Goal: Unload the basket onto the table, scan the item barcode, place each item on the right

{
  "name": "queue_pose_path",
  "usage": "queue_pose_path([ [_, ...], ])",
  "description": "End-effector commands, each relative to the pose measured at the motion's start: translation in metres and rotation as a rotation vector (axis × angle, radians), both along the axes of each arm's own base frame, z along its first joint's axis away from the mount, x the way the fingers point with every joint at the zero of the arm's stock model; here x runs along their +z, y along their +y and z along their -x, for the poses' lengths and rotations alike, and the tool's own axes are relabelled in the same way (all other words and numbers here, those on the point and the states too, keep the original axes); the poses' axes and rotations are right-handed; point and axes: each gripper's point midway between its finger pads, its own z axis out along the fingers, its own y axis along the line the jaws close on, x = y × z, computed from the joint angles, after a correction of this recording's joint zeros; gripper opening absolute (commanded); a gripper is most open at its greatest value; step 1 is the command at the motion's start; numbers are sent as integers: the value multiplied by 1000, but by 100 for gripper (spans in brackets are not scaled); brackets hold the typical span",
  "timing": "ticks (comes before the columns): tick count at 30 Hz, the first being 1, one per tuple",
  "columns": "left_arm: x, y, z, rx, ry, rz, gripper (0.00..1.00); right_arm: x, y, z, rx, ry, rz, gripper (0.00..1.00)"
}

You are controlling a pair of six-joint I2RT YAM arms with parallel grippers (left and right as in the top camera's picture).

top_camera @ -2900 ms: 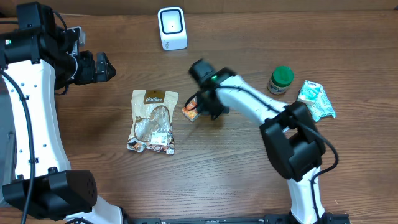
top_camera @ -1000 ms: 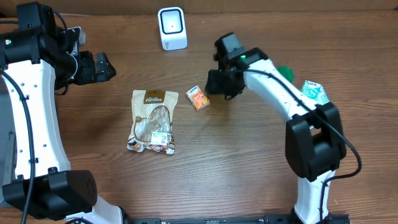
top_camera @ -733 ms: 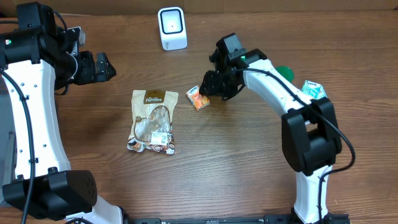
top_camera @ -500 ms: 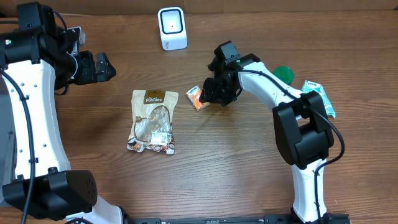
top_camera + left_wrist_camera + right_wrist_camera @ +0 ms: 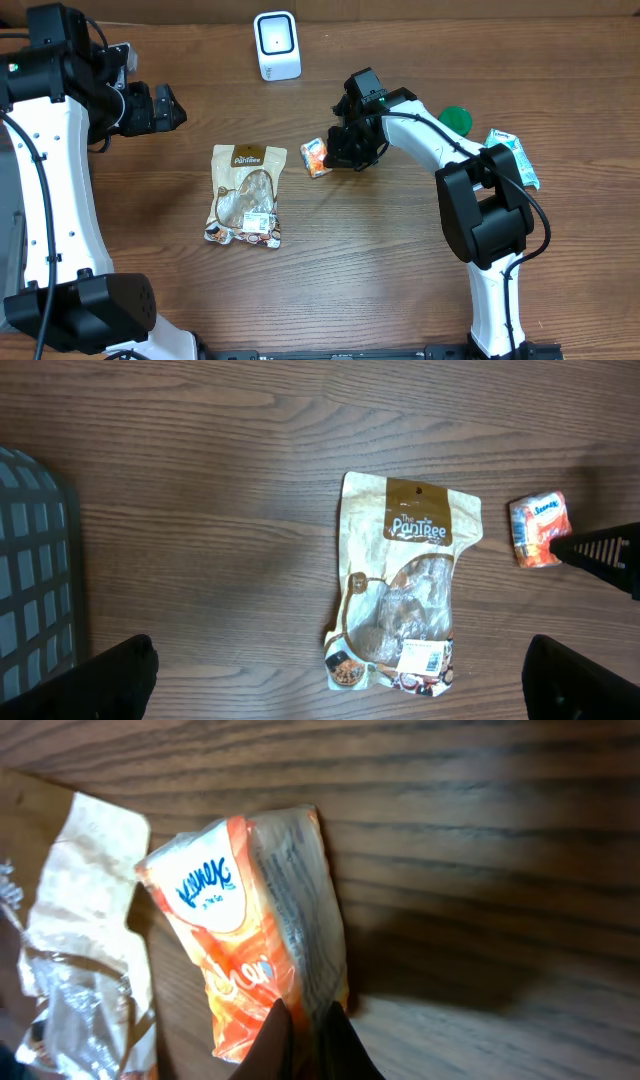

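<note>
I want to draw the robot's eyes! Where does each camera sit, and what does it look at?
Overhead: fixed above the wooden table, looking straight down; the left arm and right arm show, plus the white box scanner.
Left wrist: high up, looking down at the brown snack pouch; the open left jaws' dark tips fill the bottom corners.
Right wrist: close to the table, facing the small orange tissue packet; the shut right jaws show at the packet's lower edge.
Shared: all three show that packet.

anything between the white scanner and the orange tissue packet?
Nothing. In the overhead view only bare brown wooden table separates the white box-shaped barcode scanner from the small orange plastic tissue packet.
</note>
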Motion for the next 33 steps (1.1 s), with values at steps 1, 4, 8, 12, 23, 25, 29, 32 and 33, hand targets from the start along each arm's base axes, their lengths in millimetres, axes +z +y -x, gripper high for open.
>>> queue_pose_path([
  [1,8,-2,-1,-32,-26,-18,99,29,18,11,81,31,-207,4],
  [4,8,-2,-1,-32,-26,-18,99,76,27,16,160,4,-415,4],
  [8,8,-2,-1,-32,-26,-18,100,166,24,24,258,-61,-777,4],
  [12,8,-2,-1,-32,-26,-18,99,223,3,28,282,-41,-1049,4],
  [23,8,-2,-1,-32,-26,-18,100,227,-28,10,74,176,-1041,4],
  [25,8,-2,-1,-32,-26,-18,100,227,-28,10,66,188,-1039,4],
  [29,8,-2,-1,-32,-26,-18,100,227,-28,10,65,189,-1039,4],
  [32,8,-2,-1,-32,-26,-18,100,227,-28,9,69,183,-1040,4],
  [33,8,-2,-1,-32,-26,-18,100,227,-28,9,70,181,-1040,4],
])
